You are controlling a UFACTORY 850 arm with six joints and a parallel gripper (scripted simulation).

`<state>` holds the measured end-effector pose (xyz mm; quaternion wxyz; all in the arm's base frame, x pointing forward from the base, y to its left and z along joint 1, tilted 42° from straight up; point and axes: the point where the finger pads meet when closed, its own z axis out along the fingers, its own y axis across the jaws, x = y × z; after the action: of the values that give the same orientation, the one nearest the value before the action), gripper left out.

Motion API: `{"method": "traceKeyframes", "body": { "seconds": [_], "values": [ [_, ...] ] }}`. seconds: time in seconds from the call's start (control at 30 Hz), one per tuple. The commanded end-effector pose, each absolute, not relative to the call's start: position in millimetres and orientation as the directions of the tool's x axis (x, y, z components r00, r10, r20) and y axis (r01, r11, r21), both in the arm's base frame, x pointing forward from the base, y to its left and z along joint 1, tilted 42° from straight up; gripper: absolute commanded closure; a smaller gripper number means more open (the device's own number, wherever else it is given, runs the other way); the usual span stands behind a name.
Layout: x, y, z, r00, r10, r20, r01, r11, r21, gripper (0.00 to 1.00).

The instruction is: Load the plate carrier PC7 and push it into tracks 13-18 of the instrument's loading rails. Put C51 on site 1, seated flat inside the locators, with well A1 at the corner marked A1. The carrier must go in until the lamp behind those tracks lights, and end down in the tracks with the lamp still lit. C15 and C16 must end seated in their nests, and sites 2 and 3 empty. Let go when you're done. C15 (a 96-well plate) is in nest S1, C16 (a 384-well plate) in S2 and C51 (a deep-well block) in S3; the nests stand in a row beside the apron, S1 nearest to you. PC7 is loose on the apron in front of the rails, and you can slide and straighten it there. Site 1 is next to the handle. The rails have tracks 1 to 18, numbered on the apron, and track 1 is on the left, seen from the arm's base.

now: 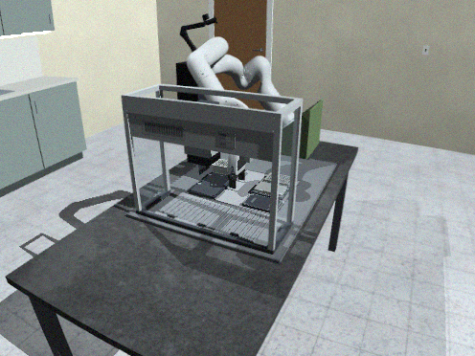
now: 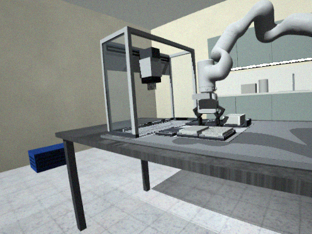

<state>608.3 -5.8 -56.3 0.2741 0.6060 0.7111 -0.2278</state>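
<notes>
"Where is the end effector [image 2: 208,119]?"

"Low over the dark flat plate carrier PC7 [image 2: 176,128] on the pale apron, its black fingers [image 2: 199,118] spread wide and released, grasping nothing."

"And the white deep-well block C51 [image 2: 235,119]?"

"On one end of the carrier, just beside the end effector in the exterior view. The two flat well plates [image 2: 206,131] lie in the nearer nests."

"The carrier?"

"On the dark worktop [image 2: 267,148], in front of the grey-framed instrument [image 2: 130,82], outside its rails."
</notes>
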Motion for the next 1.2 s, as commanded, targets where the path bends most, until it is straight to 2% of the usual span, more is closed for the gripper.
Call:
{"method": "traceKeyframes", "body": {
  "seconds": [0.0,1.17],
  "values": [
    [609.4,-7.6,-58.4,-0.115,0.737,-0.666,0.987,0.162,0.010,0.00],
    [610.7,-15.6,-54.8,-0.115,0.737,-0.666,0.987,0.162,0.010,0.00]
  ]
}}
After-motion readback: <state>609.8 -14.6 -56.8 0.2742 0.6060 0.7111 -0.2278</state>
